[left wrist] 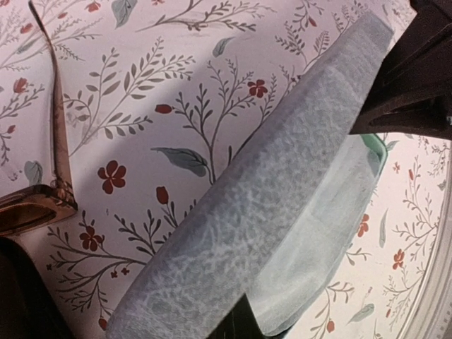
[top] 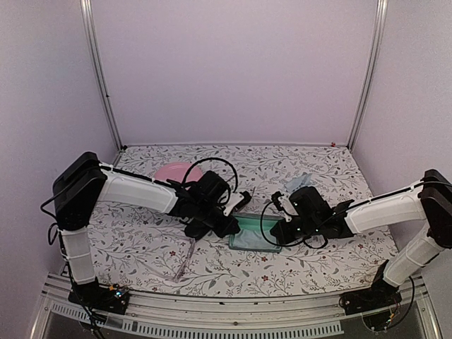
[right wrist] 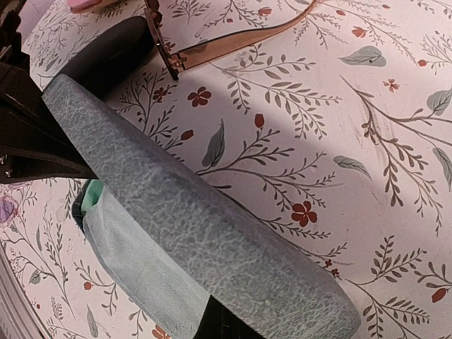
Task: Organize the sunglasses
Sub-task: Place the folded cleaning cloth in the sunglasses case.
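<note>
While both arms reach in over the flower-printed table (top: 127, 244), the grey-blue case (top: 253, 236) lies open between them, just below the middle of the overhead view. Its textured lid stands raised. The inside shows a pale teal lining, and the wrist views make out nothing else in it.

The left gripper (top: 229, 227) sits at the case's 9 o'clock edge and the right gripper (top: 277, 232) at its 3 o'clock edge, both with jaws fully closed. In each wrist view a dark fingertip meets the lower end of the lid. Whether either hand actually pinches the lid, I cannot tell.

The sunglasses (right wrist: 162, 41), a reddish-brown frame with thin arms, lie on the table outside the case, at about 8 o'clock from it and just beside the left gripper. In the left wrist view one arm stretches away toward 12 o'clock, and the frame does not touch the case.

A pink round object (top: 174, 171) rests at the case's 10 o'clock, well apart. A small pale blue item (top: 299, 181) lies at its 1 o'clock, too small to identify.
</note>
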Controlling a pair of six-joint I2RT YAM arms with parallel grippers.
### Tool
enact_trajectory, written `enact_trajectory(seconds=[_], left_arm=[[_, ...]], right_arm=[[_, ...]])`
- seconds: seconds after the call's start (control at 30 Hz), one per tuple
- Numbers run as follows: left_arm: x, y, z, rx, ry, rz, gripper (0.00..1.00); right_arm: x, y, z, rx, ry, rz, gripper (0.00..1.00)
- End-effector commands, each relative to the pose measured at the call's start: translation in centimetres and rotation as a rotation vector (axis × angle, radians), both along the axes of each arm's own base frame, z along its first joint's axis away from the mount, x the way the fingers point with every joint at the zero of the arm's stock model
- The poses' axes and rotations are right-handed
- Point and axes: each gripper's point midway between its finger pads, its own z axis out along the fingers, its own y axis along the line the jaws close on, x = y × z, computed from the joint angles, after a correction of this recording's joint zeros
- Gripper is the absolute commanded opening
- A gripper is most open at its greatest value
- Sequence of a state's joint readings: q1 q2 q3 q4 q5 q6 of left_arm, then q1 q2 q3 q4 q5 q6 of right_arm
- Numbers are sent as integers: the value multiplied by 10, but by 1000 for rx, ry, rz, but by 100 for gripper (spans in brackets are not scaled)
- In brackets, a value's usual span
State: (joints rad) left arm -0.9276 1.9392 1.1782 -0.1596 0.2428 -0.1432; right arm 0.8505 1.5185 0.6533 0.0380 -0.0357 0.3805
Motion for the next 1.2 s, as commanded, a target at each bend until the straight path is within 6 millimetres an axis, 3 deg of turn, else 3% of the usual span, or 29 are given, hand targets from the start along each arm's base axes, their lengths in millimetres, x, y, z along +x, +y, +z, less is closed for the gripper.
enact_trajectory(seconds=[0.0,0.17,0.43,1.17], left_arm=[[-4,-2,4,-18,-1,-4,0],[-5,-2,0,-10,3,-3,0],[-6,-5,4,-17,-5,0,0],[-17,-4,-8,29,-10,11,0]], right_arm=[[1,2,5,22,-19,7,1],[-1,0,-2,11,-6,5,1],[0,-1,2,22,-13,-4,2],[-8,1,-7,-11,5,9,11]])
